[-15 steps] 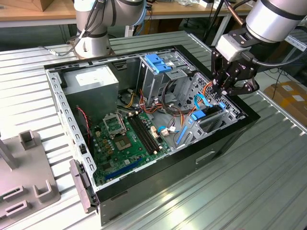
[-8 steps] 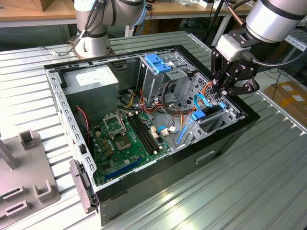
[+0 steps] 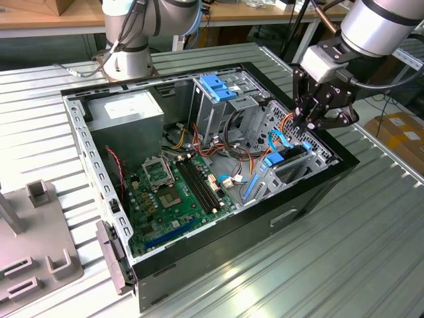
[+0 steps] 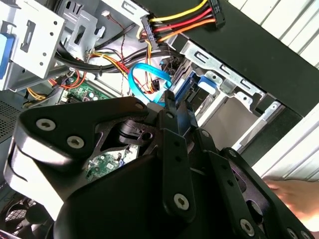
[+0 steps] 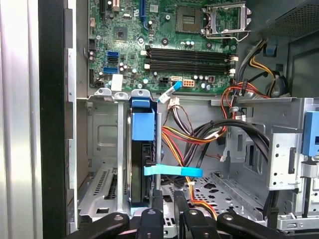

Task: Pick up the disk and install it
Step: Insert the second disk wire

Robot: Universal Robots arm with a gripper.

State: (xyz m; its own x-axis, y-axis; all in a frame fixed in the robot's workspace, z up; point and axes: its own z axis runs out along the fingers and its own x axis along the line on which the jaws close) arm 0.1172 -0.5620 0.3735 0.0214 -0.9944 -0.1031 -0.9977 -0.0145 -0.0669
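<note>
The disk (image 5: pixel 141 169) stands on edge in a metal bay slot of the open computer case (image 3: pixel 311 199), and its blue bracket (image 5: pixel 143 124) faces the camera. In the exterior view the disk (image 3: pixel 286 158) sits low in the bay at the case's right end. My gripper (image 3: pixel 310 126) hangs just above that bay. In both wrist views its black fingers are close together with nothing between them, the gripper (image 5: pixel 168 211) just beside the disk's near end. In the second wrist view the gripper (image 4: pixel 170 99) is next to a looped blue data cable (image 4: pixel 144 74).
A green motherboard (image 3: pixel 175 189) covers the case floor, with a power supply (image 3: pixel 126 112) at the back. A blue-topped drive cage (image 3: pixel 217 89) stands upright nearby. Red, yellow and orange cables (image 5: pixel 199 134) run beside the bay. A grey fixture (image 3: pixel 33 232) sits outside the case.
</note>
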